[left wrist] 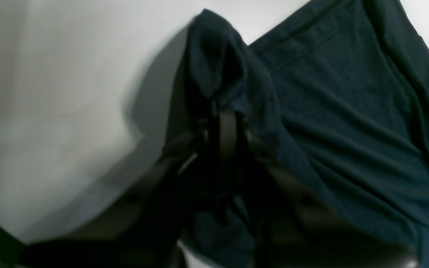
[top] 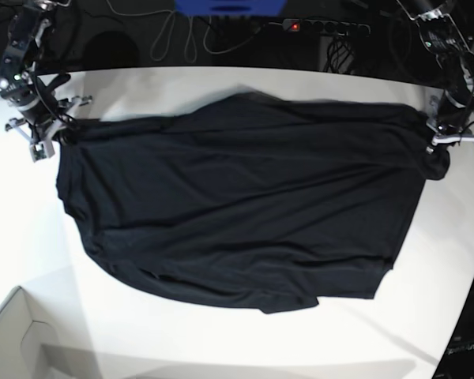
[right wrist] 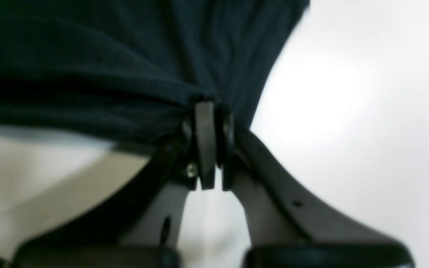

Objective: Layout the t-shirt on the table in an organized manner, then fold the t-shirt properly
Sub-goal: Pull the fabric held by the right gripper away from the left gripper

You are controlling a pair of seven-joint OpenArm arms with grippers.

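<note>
In the base view, a white box corner (top: 16, 335) is seen at the nearest edge of the table (top: 221, 339), well apart from the cloth. Beyond it, the t-shirt (top: 245, 205) is spread across the middle of the table, its near hem lying uneven and wrinkled, with a small fold at the near middle. The fabric is stretched between the two arms toward the far side, where its far edge is drawn nearly straight.

The far corner on the view's left is held by the right gripper (top: 54, 130). In the right wrist view, the right gripper (right wrist: 211, 111) is seen closed, with a bunched edge of the t-shirt (right wrist: 106, 74) pinched between its fingertips; the cloth is raised slightly off the table (right wrist: 348, 111) at that point.

The far corner on the view's right is held by the left gripper (top: 441, 142). In the left wrist view, the left gripper (left wrist: 227, 123) is seen clamped on a gathered fold of the t-shirt (left wrist: 348, 111), which rises as a hood-like bunch above the fingertips, while the remaining fabric lies on the table (left wrist: 69, 93) to the right.

Behind the table's curved far edge, cables (top: 182, 35) and a power strip (top: 328, 28) are visible against a dark background.
</note>
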